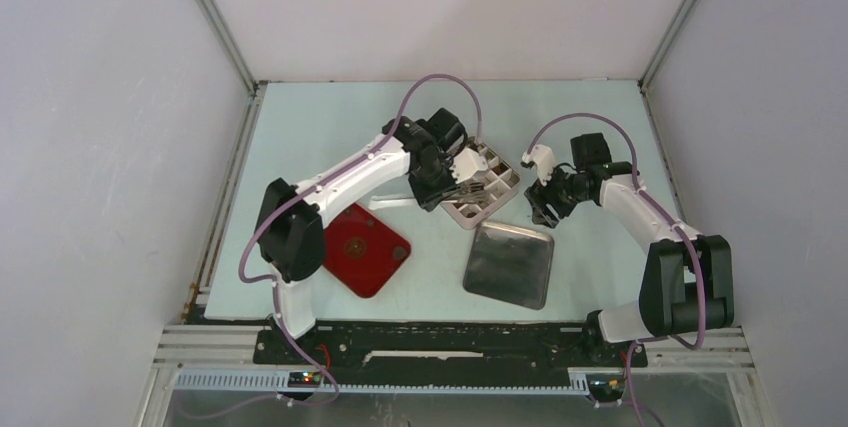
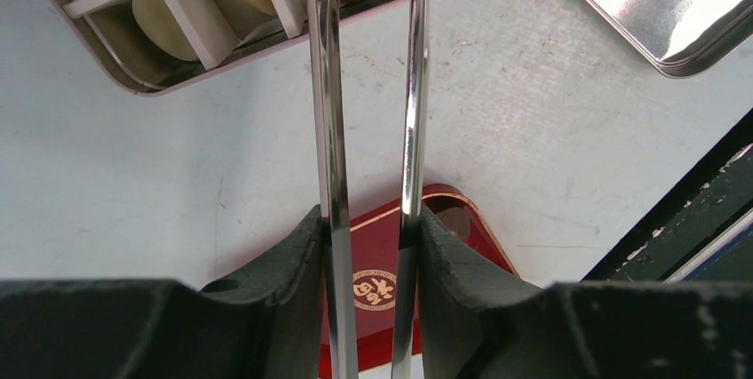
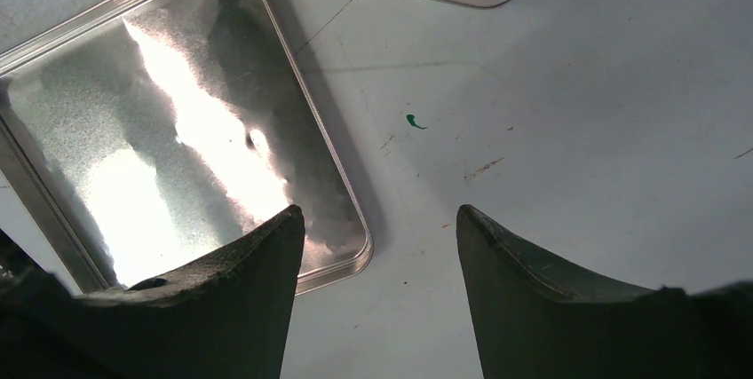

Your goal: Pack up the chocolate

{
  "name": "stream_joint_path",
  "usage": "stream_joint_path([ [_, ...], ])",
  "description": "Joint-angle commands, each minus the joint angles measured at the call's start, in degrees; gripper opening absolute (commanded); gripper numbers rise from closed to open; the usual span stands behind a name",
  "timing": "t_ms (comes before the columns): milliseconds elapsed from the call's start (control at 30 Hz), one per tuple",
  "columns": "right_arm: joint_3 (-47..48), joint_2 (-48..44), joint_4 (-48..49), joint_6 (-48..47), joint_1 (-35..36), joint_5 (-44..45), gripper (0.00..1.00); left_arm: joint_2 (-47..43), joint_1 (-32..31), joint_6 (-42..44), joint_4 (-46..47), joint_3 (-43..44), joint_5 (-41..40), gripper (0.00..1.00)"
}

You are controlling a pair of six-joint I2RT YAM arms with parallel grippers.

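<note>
Steel tongs [image 2: 329, 113] clamped in the left pincer [image 2: 368, 230] may snag the divided box [image 2: 222, 59] just ahead, flicking chocolate [image 2: 164, 24] out; right pincer [image 3: 377, 224] gapes empty.

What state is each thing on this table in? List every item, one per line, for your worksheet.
left pincer: shut on tongs
tongs: held, tips over divided tin
right pincer: open, empty
divided tin: uncovered, cream chocolates in some cells
chocolates: lying in the cells and on the red tray
metal lid: off the tin, flat on the table, empty
red tray: some chocolate showing on it
</note>
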Motion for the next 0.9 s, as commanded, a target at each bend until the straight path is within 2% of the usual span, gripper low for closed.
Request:
stream_joint_path([
  [0,1.39,-1.22,0.18,-0.39,-0.25,-0.66,0.66,0.27,-0.56,-0.9,-0.67,4.01,0.54,0.33],
  [133,1.39,-1.25,0.12,-0.39,-0.26,-0.82,0.66,0.22,-0.71,-1.15,-0.63,3.82,0.51,0.4],
  [400,1.39,-1.37,0.07,-0.31,-0.21,-0.84,0.66,-0.24,-0.99,-1.2,-0.99,5.25,0.03,0.46],
  [633,1.39,-1.44,-0.07,-0.24,-0.41,-0.97,0.66,-2.54,-0.98,-0.45,-2.4,5.76,-1.58,0.45],
  [733,1.39,-1.4,-0.16,-0.3,-0.5,-1.18,0.67,-8.06,-1.01,1.05,-3.23,1.14,-3.81,0.45],
  [867,1.39,-1.07,-0.07,-0.52,-0.5,-1.19,0.66,-16.91,-0.81,3.07,-4.81,-9.53,-6.87,0.45],
])
